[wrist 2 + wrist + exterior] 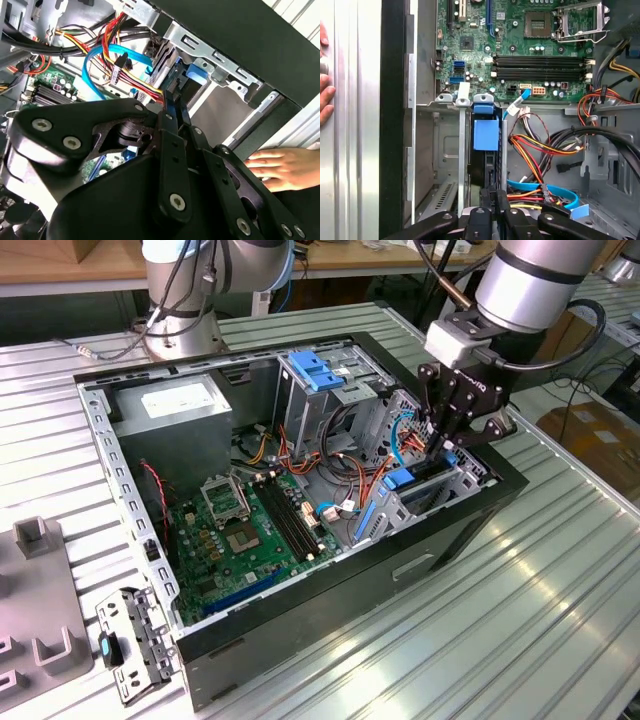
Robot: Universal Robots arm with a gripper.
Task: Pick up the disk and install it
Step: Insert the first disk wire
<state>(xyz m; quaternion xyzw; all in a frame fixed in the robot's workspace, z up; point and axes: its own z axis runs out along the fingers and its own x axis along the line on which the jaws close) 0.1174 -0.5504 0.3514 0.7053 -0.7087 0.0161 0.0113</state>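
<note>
The disk (486, 134), a grey slab in a bright blue carrier, stands on edge in a slot of the metal drive cage (462, 480) at the exterior view's right end of the open computer case. Its blue end also shows in the exterior view (400, 480) and in the second wrist view (196, 74). My gripper (446, 448) hangs right over that slot. Its black fingers (493, 192) are pinched together on the disk's thin upper edge, as the second wrist view (172, 107) also shows. The lower part of the disk is hidden inside the cage.
Orange, red and blue cables (395, 435) crowd the space beside the cage. The motherboard (240, 530) lies on the case floor, and a tall bay with a blue latch (315, 370) stands behind it. A person's hand (280, 167) rests outside the case wall. A loose bracket (135, 645) lies on the table.
</note>
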